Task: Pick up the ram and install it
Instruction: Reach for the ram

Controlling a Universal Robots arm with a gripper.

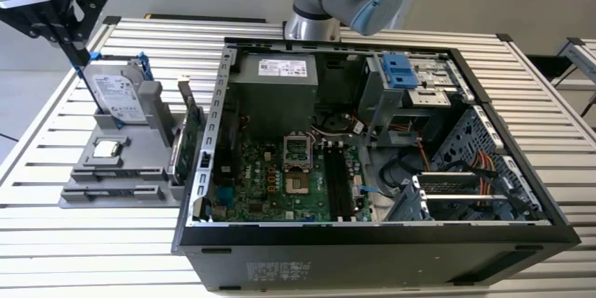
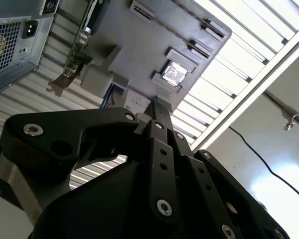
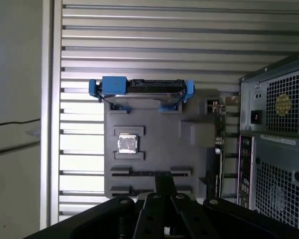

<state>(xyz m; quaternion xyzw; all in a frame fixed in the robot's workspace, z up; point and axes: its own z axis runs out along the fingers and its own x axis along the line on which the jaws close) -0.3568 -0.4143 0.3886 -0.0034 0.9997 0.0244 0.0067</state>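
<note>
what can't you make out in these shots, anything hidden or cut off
The gripper: in both wrist views its own body covers its tip, but it is shut and does not hold the ram.
Grey tray: first wrist view, nearest slots partly behind the gripper.
Memory slots: exterior view, too small to tell filled or empty.
Expansion card: exterior view, edge-on, face hidden.

Ram (image 1: 79, 68): thin, dark stick, seen edge-on. Rests in holders on the tray, not in the gripper (image 1: 67, 38).
</note>
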